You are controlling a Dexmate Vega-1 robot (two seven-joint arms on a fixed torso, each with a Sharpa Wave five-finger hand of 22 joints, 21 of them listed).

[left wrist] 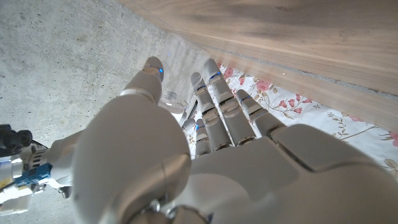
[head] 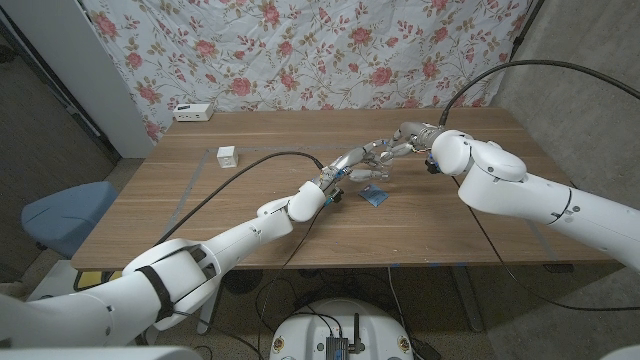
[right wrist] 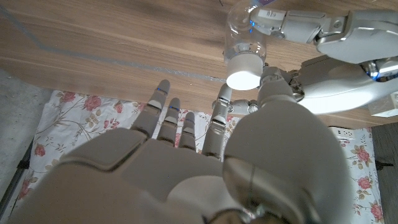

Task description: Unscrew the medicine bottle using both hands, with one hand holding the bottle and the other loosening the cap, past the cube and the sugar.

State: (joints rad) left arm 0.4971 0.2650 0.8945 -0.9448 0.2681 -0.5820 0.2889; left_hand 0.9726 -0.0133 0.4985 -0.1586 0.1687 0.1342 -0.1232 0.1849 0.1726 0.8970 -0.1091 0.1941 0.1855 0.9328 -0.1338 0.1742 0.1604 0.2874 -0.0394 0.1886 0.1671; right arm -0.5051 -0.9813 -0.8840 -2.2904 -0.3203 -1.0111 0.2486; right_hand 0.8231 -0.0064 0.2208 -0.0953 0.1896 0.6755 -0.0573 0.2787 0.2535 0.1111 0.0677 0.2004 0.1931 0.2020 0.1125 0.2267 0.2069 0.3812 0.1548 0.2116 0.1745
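Note:
A clear medicine bottle [right wrist: 244, 28] with a white cap [right wrist: 244, 70] is held up over the table by my left hand [right wrist: 329, 59], whose fingers [right wrist: 292, 23] wrap its body. The left wrist view shows the bottle's clear body [left wrist: 172, 99] between that hand's [left wrist: 205, 162] thumb and fingers. My right hand [right wrist: 186, 168] is spread, its thumb tip right beside the cap; contact cannot be told. In the head view the left hand [head: 345, 172] and right hand [head: 395, 146] meet over the table's middle. The white cube [head: 227, 156] sits far left, the blue sugar sachet [head: 375, 197] mid-table near the hands.
A white power strip [head: 192, 111] lies at the wooden table's [head: 480, 230] back left edge. A black cable [head: 235, 180] trails across the table along my left arm. A flowered cloth [head: 330, 50] hangs behind, and a blue stool [head: 65, 212] stands left of the table.

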